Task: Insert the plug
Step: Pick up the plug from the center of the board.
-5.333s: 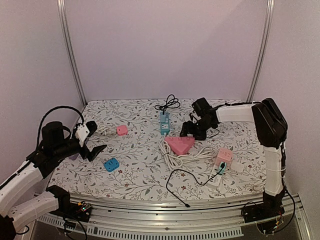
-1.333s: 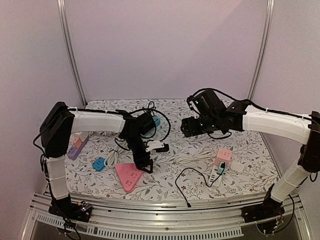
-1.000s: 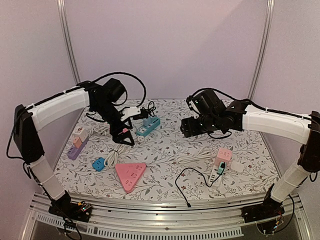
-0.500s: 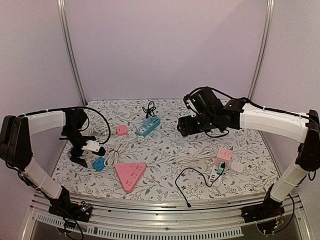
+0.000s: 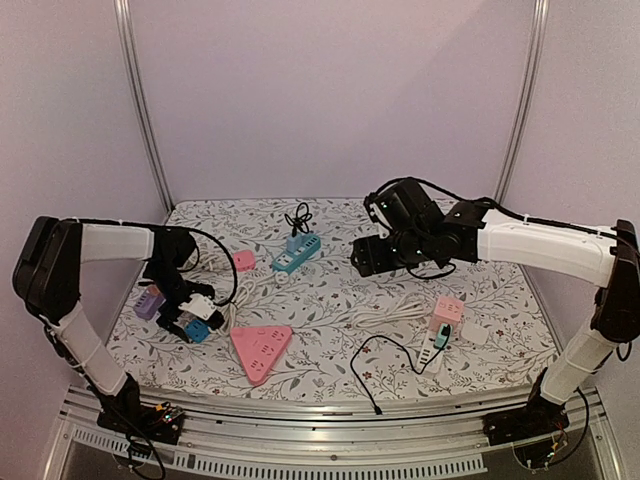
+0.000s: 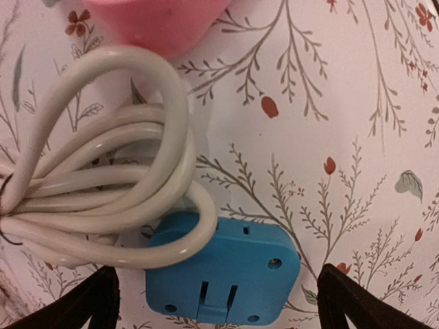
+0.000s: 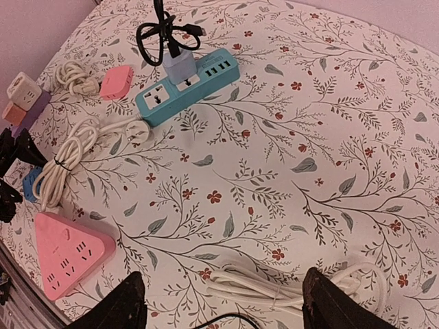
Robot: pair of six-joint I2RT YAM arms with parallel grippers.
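Both grippers are released and hold nothing, so the task appears to be at the approach step, with the plug not yet picked up.

1. Nearest the arm bases lies a pink triangular power strip (image 5: 262, 345) of hard plastic with rounded corners.
2. Just beyond it, the left gripper (image 6: 218, 274) hovers with jaws spread wide over a smooth blue socket block (image 6: 223, 267). A loop of the thick, glossy white cord bundle (image 6: 103, 199) overlaps the block's edge.
3. Farther on, the white plug (image 7: 137, 132) lies on the floral-clothed table (image 5: 330, 300), just beside the teal power strip (image 7: 185, 86). A light blue charger (image 7: 180, 68) already occupies one socket of this strip. The socket nearest the plug looks free.
4. The right gripper (image 7: 226, 277) hangs above mid-table.

Next move: grasp the plug by its body and align its pins with the free socket. The light strip will probably need steadying.
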